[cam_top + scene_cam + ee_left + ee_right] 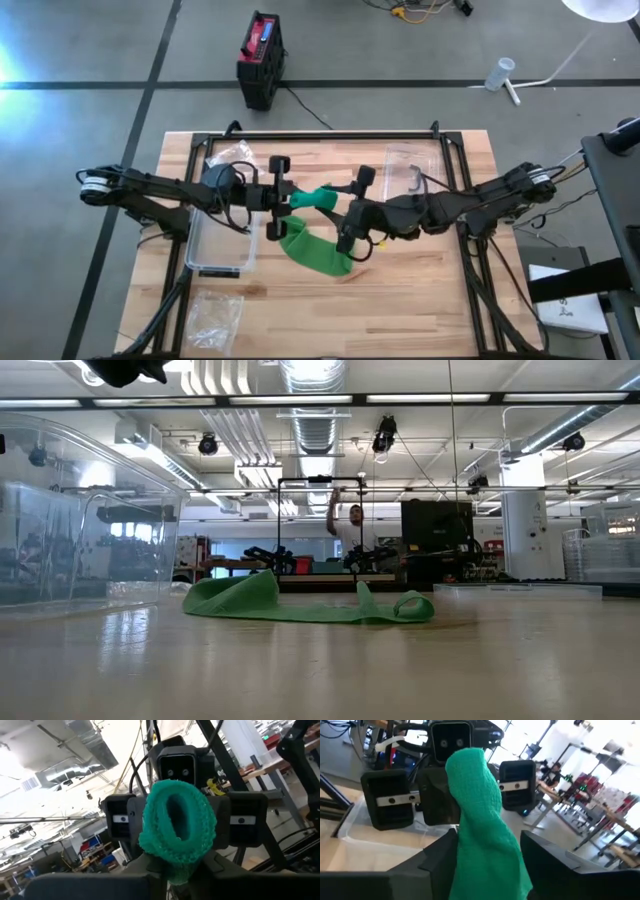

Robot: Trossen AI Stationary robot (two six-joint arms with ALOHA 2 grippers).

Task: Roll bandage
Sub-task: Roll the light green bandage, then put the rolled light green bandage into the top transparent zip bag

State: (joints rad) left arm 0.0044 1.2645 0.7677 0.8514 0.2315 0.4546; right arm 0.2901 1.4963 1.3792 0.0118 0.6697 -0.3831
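Left gripper (284, 198) at mid-surface, facing right gripper (352, 212), both raised off the wooden surface (420, 290). Green bandage (318, 232) strung between the two: rolled end clamped in left gripper's fingers, seen as a wound loop (176, 829) in left wrist view. Loose strip running across to right gripper, draped down between its fingers (440, 855) in right wrist view; fingers standing apart either side of the cloth, cannot tell if actually pinching. Separate, darker green cloth lying in a curved heap on the surface below and between the grippers, flat folds with a small loop at one end in low view (300, 603). Clear plastic bin (222, 222) under left arm, clear lid (412, 170) near right arm, crumpled plastic bag (214, 316) at surface's front-left corner.
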